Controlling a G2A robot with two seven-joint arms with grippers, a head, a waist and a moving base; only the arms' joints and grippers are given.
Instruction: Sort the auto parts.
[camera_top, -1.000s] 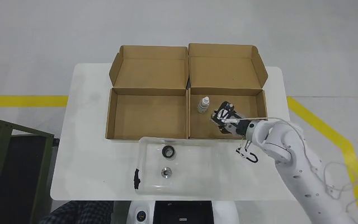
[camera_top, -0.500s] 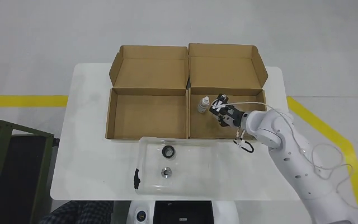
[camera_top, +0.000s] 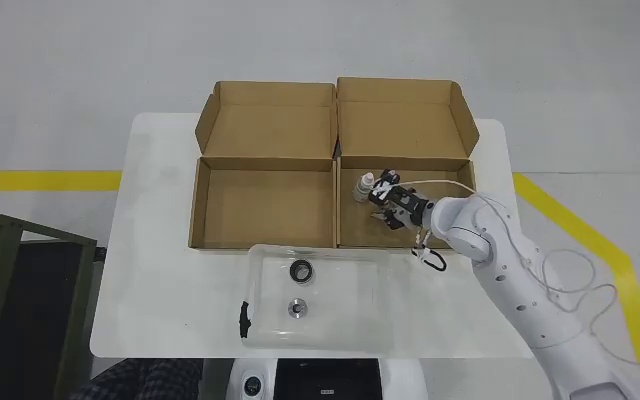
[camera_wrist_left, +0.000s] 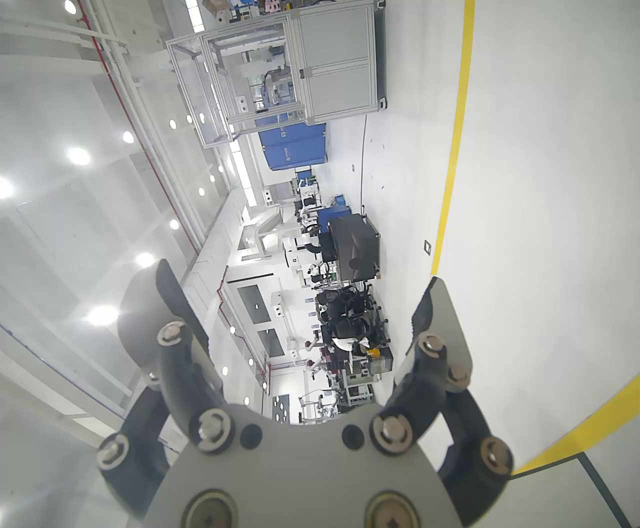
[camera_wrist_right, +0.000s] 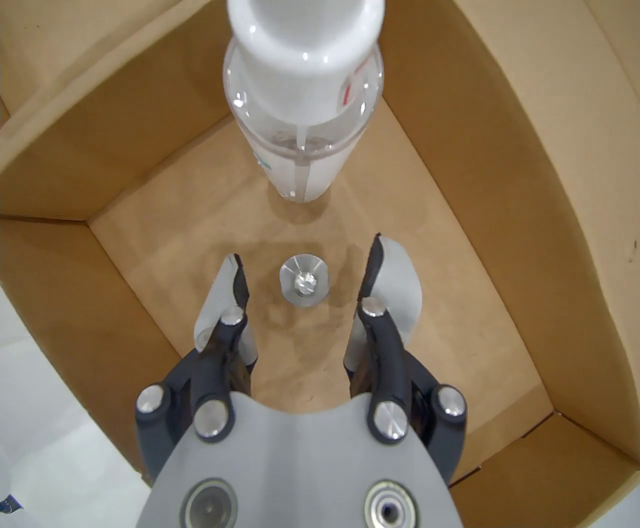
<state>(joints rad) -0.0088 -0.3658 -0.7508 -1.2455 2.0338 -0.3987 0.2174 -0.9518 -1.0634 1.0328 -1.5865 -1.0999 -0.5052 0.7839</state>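
We can read no words or numbers. The clear plastic bottle with a white cap (camera_wrist_right: 305, 125) carries red and teal print on its side, too distorted to make out. Far off, a blue metal cabinet (camera_wrist_left: 295, 142) bears a small white mark. A small dark square sign (camera_wrist_left: 428, 246) lies on the white floor (camera_wrist_left: 540, 200) beside a yellow line (camera_wrist_left: 452, 165). Both are too small to read.

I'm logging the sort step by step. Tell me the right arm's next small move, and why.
Probably lower the right gripper further into the cardboard box to grip the small metal part. It is open, the small metal part lies loose on the box floor between its fingers, and the bottle stands close ahead, so a sideways move could knock it.
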